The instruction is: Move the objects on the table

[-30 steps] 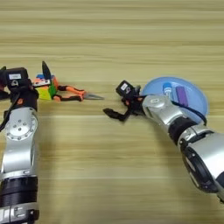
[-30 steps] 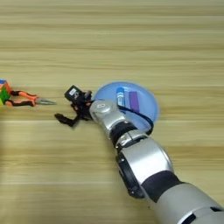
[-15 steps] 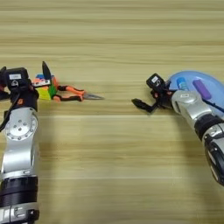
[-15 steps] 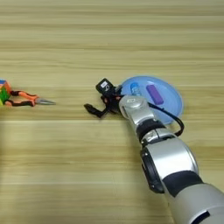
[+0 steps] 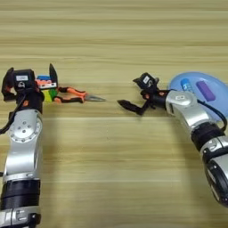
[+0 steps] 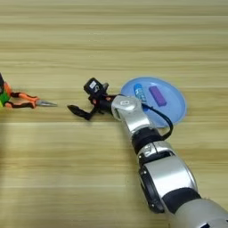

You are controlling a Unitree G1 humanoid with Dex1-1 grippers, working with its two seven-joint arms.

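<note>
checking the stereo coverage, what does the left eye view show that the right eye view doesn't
Only the left eye view shows the left hand, open above the puzzle cube, with the arm below it. It also shows the whole cube.

Only the right eye view shows the whole light-blue plate, right rim included, and more of the right arm. There the cube is only a sliver at the left edge.

Both show the pliers with the tip pointing right, the right hand open just right of that tip, the blue tube and purple block on the plate, and the table.
</note>
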